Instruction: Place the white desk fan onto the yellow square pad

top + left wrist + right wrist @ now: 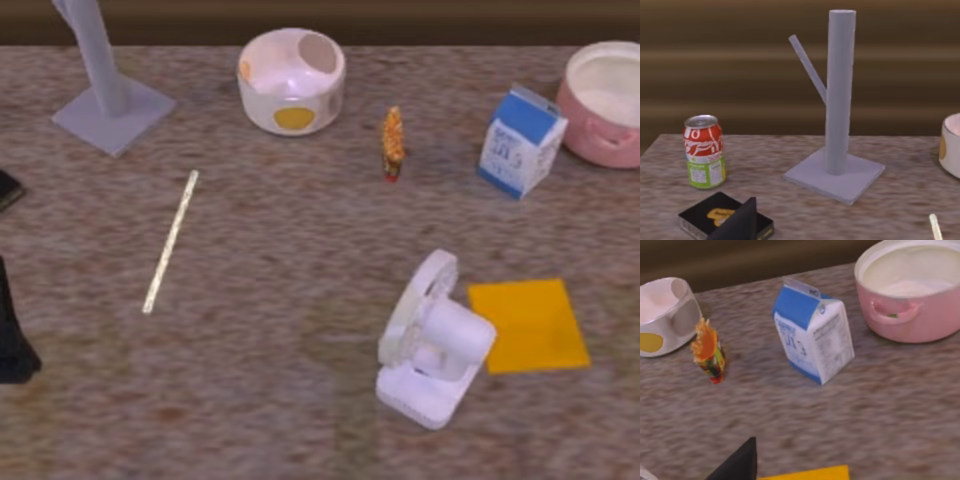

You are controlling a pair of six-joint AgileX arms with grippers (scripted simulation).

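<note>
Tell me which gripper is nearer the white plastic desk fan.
Right, probably. Right gripper is outside the top view, but its wrist view shows the yellow square pad just ahead, beside the white plastic desk fan. Left gripper sits at the top view's left edge.

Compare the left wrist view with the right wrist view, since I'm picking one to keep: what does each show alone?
Left wrist only: soda can, grey stand, black box, straw tip. Right wrist only: milk carton, pink pot, orange figurine, yellow square pad. Shared: white bowl, table. Neither shows the fan clearly.
</note>
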